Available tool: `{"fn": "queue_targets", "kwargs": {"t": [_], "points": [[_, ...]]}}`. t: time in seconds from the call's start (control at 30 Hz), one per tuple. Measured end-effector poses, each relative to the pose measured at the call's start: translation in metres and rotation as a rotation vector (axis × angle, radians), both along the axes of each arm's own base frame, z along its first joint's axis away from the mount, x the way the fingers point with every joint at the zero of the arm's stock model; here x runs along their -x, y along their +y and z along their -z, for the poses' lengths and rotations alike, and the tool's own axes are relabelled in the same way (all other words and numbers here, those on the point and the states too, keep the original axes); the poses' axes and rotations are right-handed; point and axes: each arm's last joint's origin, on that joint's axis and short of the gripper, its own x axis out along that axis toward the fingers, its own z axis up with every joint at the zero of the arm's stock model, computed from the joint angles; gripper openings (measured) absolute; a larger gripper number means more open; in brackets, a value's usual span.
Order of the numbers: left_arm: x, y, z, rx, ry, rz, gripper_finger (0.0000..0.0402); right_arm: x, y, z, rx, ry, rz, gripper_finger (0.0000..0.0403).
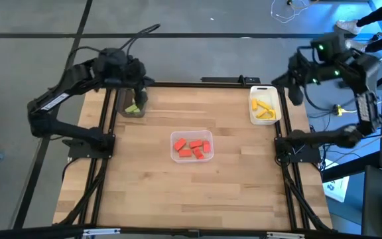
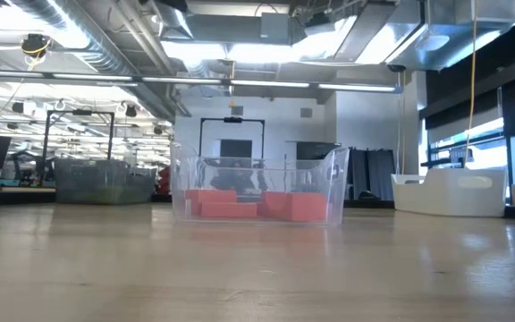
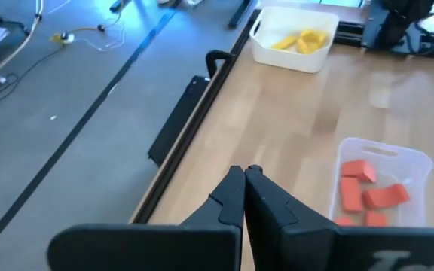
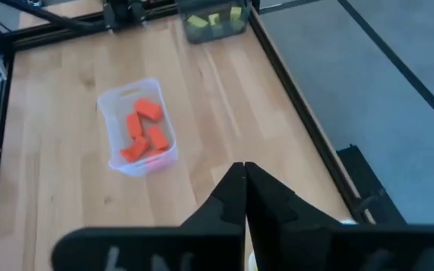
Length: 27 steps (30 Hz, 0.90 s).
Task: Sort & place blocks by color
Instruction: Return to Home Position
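Black jointed arms [image 1: 65,96] carry tapered dark fingers [image 3: 230,197] and cables [image 1: 143,34].

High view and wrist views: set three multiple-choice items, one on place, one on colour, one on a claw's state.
1. Where is the clear tray? A mid-table; B far left corner; C off the table.
2. What colour are the blocks in the white tray? A red; B green; C yellow.
3. How is the left claw? A open; B shut, empty; C shut on a block.
1A: it stands mid-table, holding red blocks. 2C: yellow blocks lie in it. 3B: its fingers meet with nothing between, like the right claw's.
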Motion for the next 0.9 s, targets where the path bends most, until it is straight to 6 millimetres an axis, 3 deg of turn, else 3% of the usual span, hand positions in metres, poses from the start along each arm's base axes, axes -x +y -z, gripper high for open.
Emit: {"fn": "queue_targets", "kwargs": {"t": [0.33, 0.53, 0.9], "points": [[0.044, -0.043, -0.003, -0.004, -0.029, 0.015, 0.0000, 0.047, 0.055, 0.023, -0.028, -0.119, 0.121, 0.0002], [0.074, -0.054, 0.024, 0.028, -0.065, -0.017, 0.0000, 0.075, 0.084, 0.042, -0.033, -0.220, 0.293, 0.0001], [0.137, -0.076, 0.060, 0.006, -0.303, -0.032, 0.0000, 0.102, 0.117, 0.075, 0.032, -0.462, 0.331, 0.0000]]}}
